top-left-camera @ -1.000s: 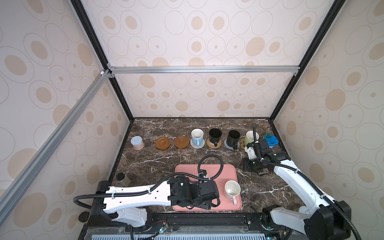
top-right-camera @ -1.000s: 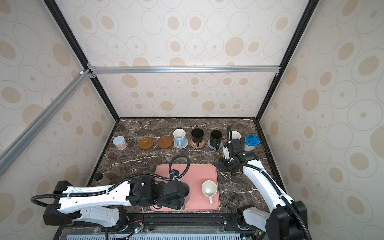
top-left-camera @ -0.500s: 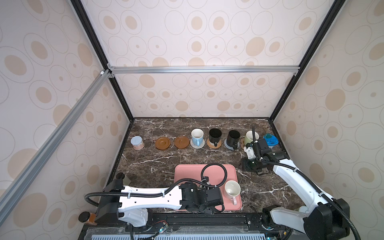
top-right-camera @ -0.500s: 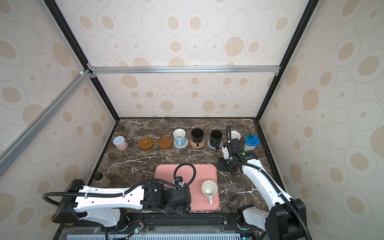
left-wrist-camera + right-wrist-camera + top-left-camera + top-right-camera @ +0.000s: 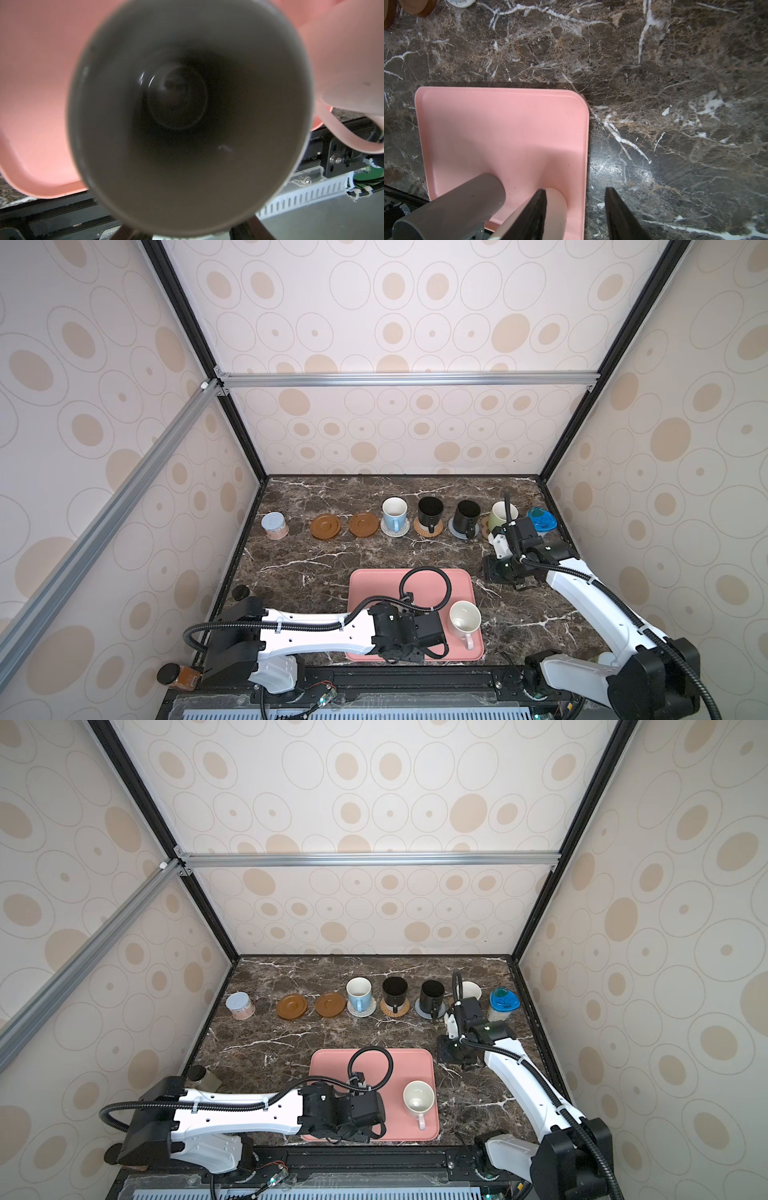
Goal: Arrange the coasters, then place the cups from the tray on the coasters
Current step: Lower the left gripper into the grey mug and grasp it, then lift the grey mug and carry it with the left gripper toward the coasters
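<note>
Broadly, the dark marble worktop fills the lower middle of both top views, and the pink tray lies at its lower centre. The left pincer sits over the tray's lower left part. It is right at the grey cup, whose dark mouth fills the left wrist view; whether it pinches that cup I cannot tell. The right pincer hangs spread over bare worktop just right of the tray's upper right corner, nothing between its fingers. A white cup with a pink handle stands upright in the tray's lower right. Across the upper part of the worktop, four cups stand on mats: a blue-handled cup, a black cup, another black cup, and a light green cup partly behind the right arm. Left of them lie a brown disc and a second brown disc, both bare.
</note>
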{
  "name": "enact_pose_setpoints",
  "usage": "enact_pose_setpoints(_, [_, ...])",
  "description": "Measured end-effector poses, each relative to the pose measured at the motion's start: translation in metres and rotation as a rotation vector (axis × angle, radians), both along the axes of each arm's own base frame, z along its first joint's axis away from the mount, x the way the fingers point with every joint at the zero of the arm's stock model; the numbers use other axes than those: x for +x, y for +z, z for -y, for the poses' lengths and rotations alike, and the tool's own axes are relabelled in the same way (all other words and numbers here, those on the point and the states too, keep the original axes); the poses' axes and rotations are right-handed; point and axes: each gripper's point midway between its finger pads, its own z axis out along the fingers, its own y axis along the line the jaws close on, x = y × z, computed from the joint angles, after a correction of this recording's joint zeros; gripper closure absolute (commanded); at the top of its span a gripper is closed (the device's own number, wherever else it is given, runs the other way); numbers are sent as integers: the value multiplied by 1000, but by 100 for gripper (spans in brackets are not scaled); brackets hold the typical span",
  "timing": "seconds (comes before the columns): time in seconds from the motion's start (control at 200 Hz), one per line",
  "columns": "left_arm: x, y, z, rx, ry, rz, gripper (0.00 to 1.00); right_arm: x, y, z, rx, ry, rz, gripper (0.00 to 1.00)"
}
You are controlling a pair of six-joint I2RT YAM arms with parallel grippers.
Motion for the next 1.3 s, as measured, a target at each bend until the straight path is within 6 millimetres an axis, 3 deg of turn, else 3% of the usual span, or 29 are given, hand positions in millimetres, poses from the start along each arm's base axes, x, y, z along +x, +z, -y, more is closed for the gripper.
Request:
enact_pose_setpoints(0.41, [29, -8, -5, 31, 2, 20, 62, 0, 0, 2, -6, -9, 1, 50])
enact_pose_setpoints(0.81, [44, -19, -18, 81, -13, 22, 70, 0, 0, 4, -14, -35, -5, 50])
enact_pose_setpoints(1.301, [57, -24, -23, 93, -38, 36, 73, -3, -3, 6, -17, -52, -29, 50])
